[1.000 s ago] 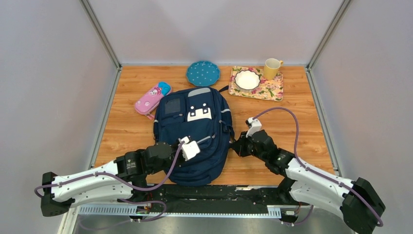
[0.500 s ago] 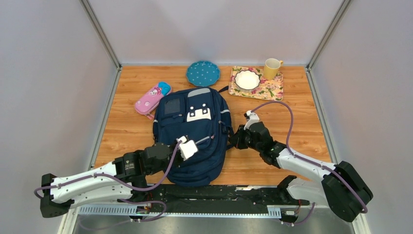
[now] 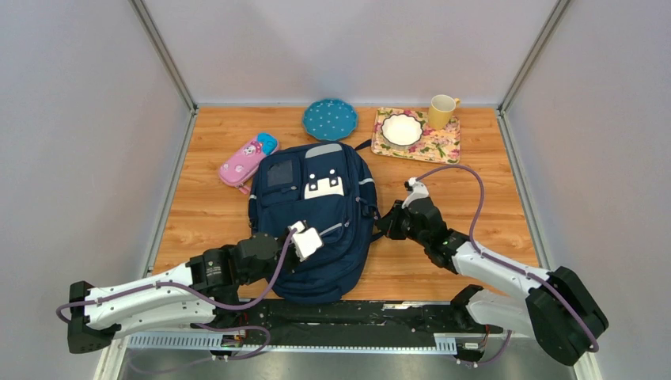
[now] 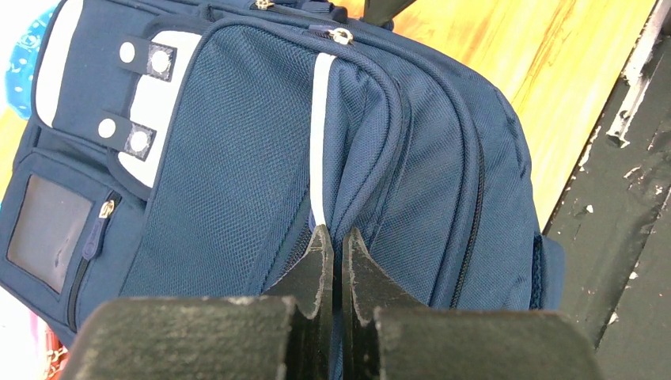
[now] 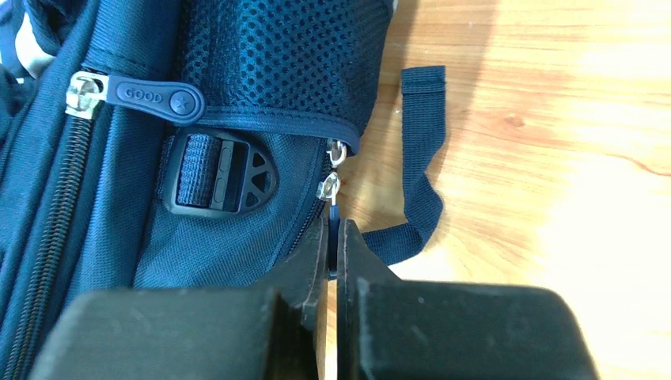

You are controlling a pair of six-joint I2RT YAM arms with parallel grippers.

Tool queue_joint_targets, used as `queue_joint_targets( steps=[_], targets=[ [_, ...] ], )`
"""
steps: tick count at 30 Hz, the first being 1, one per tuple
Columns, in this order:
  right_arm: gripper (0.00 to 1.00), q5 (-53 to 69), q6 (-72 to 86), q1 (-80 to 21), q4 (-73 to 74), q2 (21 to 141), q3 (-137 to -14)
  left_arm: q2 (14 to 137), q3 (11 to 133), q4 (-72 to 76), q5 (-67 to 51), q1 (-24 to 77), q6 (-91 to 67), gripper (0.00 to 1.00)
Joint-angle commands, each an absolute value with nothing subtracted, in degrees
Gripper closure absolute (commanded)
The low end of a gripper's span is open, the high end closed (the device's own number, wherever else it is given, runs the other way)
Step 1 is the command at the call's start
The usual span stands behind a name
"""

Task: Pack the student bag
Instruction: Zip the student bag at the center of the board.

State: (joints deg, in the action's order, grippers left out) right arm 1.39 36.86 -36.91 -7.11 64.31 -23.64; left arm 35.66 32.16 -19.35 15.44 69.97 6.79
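Tabletop (image 3: pixel 490 198): student bag (image 3: pixel 316 206) between left gripper (image 4: pixel 333 237), right gripper (image 5: pixel 333 227), both seemingly pinching.

You have one readable mark, in the right wrist view: the word "GOOD" in raised capitals, followed by a small star, on the dark blue rubber zip pull (image 5: pixel 154 98) of the student bag (image 5: pixel 237 229).
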Motion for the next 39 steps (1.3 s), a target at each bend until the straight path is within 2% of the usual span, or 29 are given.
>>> queue_joint_targets(
  steps=[1, 14, 29, 39],
  targets=[
    [1.0, -3.87, 38.84, -35.07, -6.06, 59.51, -21.63, 36.03, 32.52, -13.28, 15.38, 69.43, 5.01, 1.0],
    [1.0, 15.64, 39.29, -34.98, -6.15, 59.15, -22.06, 36.12, 32.26, -11.08, 15.38, 68.82, 3.34, 1.0],
    [1.0, 10.46, 43.68, -32.7, -4.13, 69.69, -29.79, 32.08, 31.29, -10.11, 15.21, 68.73, 2.11, 1.0],
    [1.0, 11.34, 42.89, -31.55, -6.51, 73.65, -30.06, 31.64, 30.67, -10.46, 15.64, 68.73, 1.67, 1.0]
  ],
)
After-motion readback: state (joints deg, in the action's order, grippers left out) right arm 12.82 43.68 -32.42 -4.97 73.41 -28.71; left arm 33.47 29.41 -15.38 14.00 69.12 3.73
